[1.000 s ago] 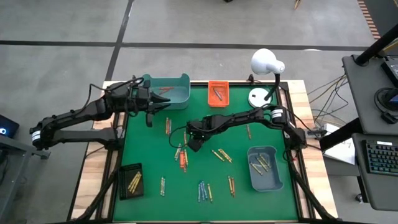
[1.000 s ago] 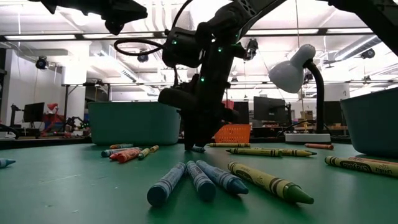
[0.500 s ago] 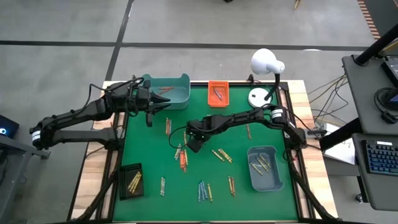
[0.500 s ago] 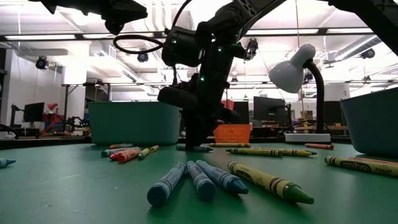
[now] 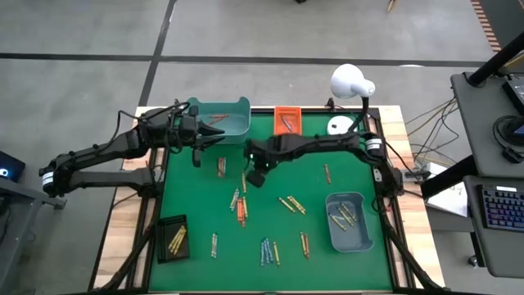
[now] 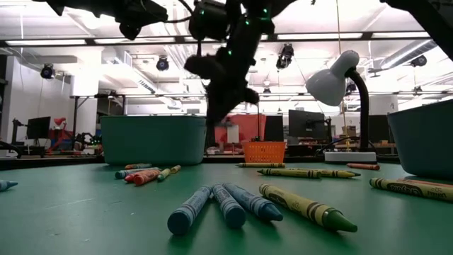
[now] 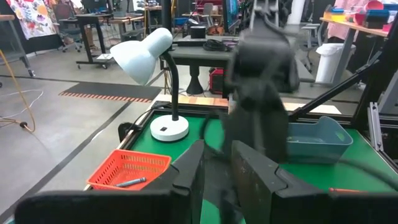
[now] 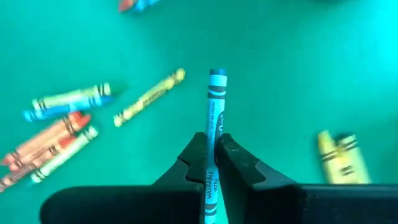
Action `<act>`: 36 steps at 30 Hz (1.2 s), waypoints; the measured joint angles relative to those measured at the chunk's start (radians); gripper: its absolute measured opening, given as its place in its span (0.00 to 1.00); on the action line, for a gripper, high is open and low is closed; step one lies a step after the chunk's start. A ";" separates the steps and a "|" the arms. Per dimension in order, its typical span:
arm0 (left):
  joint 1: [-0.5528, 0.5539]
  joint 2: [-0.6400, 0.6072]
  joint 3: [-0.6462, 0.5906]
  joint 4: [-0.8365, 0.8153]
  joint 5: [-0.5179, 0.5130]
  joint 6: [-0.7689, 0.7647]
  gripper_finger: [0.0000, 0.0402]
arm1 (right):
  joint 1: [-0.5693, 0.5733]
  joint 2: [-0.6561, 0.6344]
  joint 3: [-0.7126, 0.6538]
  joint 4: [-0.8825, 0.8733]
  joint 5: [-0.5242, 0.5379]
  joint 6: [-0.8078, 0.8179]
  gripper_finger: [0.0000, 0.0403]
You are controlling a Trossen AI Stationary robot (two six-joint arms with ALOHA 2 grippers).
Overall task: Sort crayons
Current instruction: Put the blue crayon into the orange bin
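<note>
- Lift-off is seen since a second ago: the right gripper [image 8: 212, 152], then low at the mat near the middle of the table, has been raised clear of it and carried toward the far side.
- Its fingers, apart a second ago, are now closed on a blue crayon [image 8: 215, 118], which is held lengthwise between them with its tip pointing out ahead, above the green mat [image 5: 360, 176].
- In the high view the right gripper [image 5: 255, 177] is placed just in front of the teal bin [image 5: 237, 129] and the orange tray [image 5: 287, 131].
- A pick is judged complete; delivery to a container is what remains for this crayon, though which container cannot be told.
- The left gripper [image 5: 214, 138] is held at the teal bin's near edge, unchanged; its fingers [image 7: 186, 174] are seen slightly apart, and whether anything is held cannot be told.
- Other crayons [image 5: 241, 209] are left scattered on the mat, so much sorting is judged to remain; some already lie in the grey bin [image 5: 364, 238] and the black tray [image 5: 164, 244].
</note>
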 joint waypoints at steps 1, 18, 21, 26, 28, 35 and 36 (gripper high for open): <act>0.000 0.000 0.000 0.000 0.000 0.000 0.16 | -0.014 -0.001 0.026 -0.022 0.000 -0.021 0.03; 0.001 -0.010 0.000 -0.002 -0.023 0.020 0.16 | -0.411 -0.002 0.108 -0.203 0.109 -0.113 0.03; 0.000 -0.009 0.000 -0.001 -0.074 0.027 0.16 | -0.459 -0.002 0.040 -0.188 0.108 -0.095 0.03; 0.001 -0.007 0.000 0.003 -0.125 0.035 0.16 | -0.481 -0.002 -0.038 -0.121 0.105 -0.096 0.03; 0.001 -0.005 0.000 0.003 -0.126 0.035 0.16 | -0.480 -0.002 -0.045 -0.106 0.105 -0.098 0.03; 0.000 0.016 0.000 0.001 -0.127 0.016 0.16 | -0.478 -0.002 -0.047 -0.077 0.105 -0.122 0.12; 0.000 0.021 0.000 0.001 -0.128 0.006 0.16 | -0.478 -0.002 -0.047 -0.079 0.105 -0.122 0.14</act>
